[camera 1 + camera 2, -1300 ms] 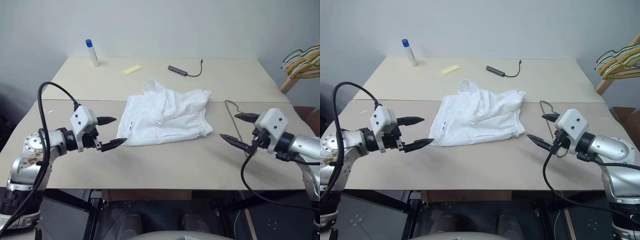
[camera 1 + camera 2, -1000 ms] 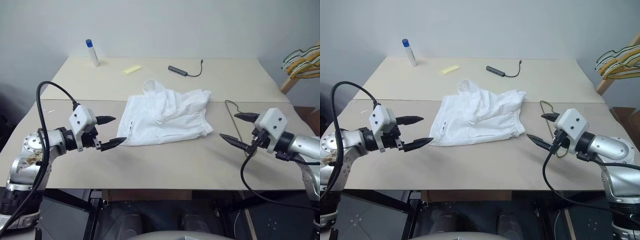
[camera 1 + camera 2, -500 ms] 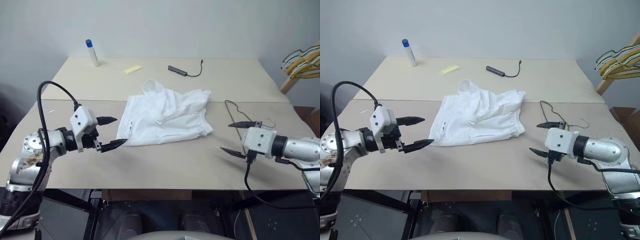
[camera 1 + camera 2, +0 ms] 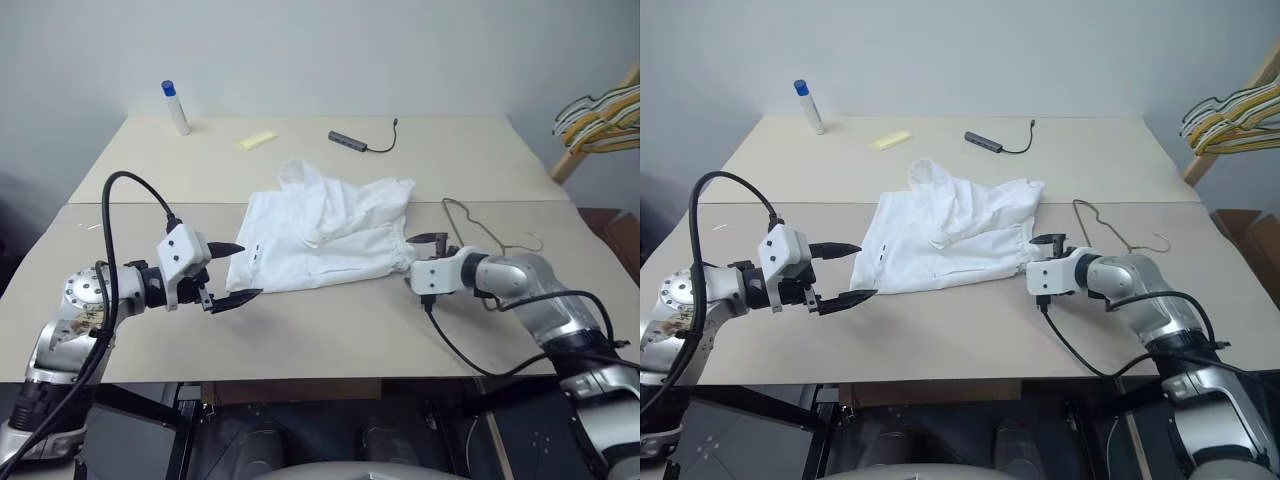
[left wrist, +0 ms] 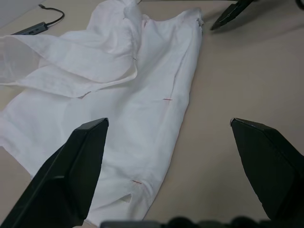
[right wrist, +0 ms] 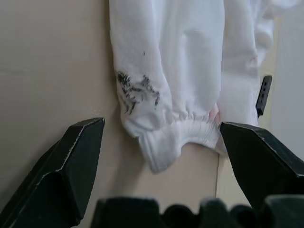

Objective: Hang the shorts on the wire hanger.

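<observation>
The white shorts (image 4: 320, 235) lie crumpled in the middle of the table, their gathered waistband toward my right arm. To their right, flat on the table, lies the thin wire hanger (image 4: 478, 222). My right gripper (image 4: 411, 262) is at the waistband corner and open. In the right wrist view the waistband (image 6: 183, 135), with dark marks beside it, sits between the spread fingers (image 6: 71, 156) without being clamped. My left gripper (image 4: 250, 270) is open, just off the left edge of the shorts (image 5: 109, 85), holding nothing.
At the back of the table stand a blue-capped bottle (image 4: 175, 105), a yellow piece (image 4: 258, 141) and a dark adapter with cable (image 4: 352, 140). Bunched coloured hangers (image 4: 600, 105) hang beyond the table's right edge. A seam crosses the table behind the shorts.
My right gripper has swung left and down from the hanger's side to the shorts' waistband corner, rolling as it went. The left gripper has moved slightly right and toward the front. The camera has shifted slightly.
</observation>
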Controlling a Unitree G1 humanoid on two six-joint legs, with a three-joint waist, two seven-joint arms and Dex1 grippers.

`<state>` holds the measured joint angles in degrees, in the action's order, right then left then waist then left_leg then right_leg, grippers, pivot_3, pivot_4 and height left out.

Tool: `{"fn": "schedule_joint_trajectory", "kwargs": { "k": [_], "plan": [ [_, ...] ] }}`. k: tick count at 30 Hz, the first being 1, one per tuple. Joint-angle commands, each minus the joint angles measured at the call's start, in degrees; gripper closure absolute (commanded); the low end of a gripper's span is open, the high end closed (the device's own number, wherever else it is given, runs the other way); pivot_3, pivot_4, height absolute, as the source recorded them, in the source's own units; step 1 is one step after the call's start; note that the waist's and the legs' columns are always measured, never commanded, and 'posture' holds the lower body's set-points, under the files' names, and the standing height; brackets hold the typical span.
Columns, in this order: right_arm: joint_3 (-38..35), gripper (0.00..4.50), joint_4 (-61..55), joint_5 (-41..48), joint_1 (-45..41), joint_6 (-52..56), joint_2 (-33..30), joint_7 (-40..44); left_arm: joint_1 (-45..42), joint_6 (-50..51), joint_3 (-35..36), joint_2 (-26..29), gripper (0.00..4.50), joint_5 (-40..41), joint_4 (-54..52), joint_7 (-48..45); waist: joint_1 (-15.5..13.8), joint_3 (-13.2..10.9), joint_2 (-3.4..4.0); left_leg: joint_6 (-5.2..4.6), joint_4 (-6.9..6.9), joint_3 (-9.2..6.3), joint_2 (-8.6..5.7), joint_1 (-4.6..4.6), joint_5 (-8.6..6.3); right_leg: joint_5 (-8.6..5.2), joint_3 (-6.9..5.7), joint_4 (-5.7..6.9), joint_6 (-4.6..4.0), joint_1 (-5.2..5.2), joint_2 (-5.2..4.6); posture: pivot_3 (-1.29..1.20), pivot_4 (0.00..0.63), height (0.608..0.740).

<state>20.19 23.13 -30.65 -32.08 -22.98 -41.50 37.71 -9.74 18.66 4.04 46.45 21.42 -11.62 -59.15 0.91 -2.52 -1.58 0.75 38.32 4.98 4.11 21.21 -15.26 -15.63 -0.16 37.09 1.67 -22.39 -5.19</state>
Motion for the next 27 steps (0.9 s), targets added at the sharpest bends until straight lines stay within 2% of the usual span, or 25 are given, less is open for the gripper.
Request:
{"fn": "schedule_joint_trajectory", "kwargs": {
  "k": [1, 8, 12, 20, 27],
  "plan": [
    [1.9, 0.9, 5.5, -3.3, -4.0, -3.8, 1.0, -4.5, 0.5, -0.9, 0.9, 0.3, 0.0, -0.5, -2.0, 0.8, -0.1, 0.0, 0.0, 0.0, 0.0, 0.01, 0.0, 0.0, 0.0, 0.0, 0.0, 0.0, 0.0, 0.0, 0.0, 0.07, 0.0, 0.74],
    [4.4, 3.25, 11.8, -4.7, -7.7, -7.5, 2.5, -6.8, 2.3, -2.9, -1.8, 0.9, 0.0, -6.1, -2.5, 2.4, -0.2, 0.0, 0.01, 0.01, 0.0, 0.0, 0.0, -0.01, 0.01, 0.0, 0.01, 0.02, 0.0, 0.0, 0.0, 0.09, 0.0, 0.74],
    [4.5, 4.49, 11.8, -4.5, -7.6, -8.6, 2.3, -6.8, 1.2, -5.2, -5.9, 0.4, 0.0, -13.4, -0.3, 5.9, -0.2, 0.0, 0.02, 0.01, 0.0, 0.0, 0.0, -0.01, 0.01, 0.01, 0.01, 0.02, 0.0, 0.01, -0.01, 0.08, 0.0, 0.74],
    [3.6, 4.49, 9.4, -2.7, -7.0, -8.2, 2.8, -6.0, -8.1, -15.7, -18.4, -1.9, 0.0, -30.9, 13.7, 10.6, -0.3, 0.0, 0.04, 0.01, 0.0, 0.01, -0.02, -0.03, 0.01, 0.01, 0.0, 0.03, 0.01, 0.02, 0.0, 0.07, 0.0, 0.74],
    [2.7, 4.49, 6.9, -1.3, -6.5, -7.2, 2.8, -5.1, -18.1, -18.5, -24.1, -6.4, 0.0, -40.7, 29.9, 15.9, -0.2, 0.3, 0.21, 0.01, 0.01, 0.02, -0.04, -0.08, 0.02, 0.04, 0.01, 0.04, 0.04, 0.08, -0.01, 0.04, 0.0, 0.74]
  ]
}}
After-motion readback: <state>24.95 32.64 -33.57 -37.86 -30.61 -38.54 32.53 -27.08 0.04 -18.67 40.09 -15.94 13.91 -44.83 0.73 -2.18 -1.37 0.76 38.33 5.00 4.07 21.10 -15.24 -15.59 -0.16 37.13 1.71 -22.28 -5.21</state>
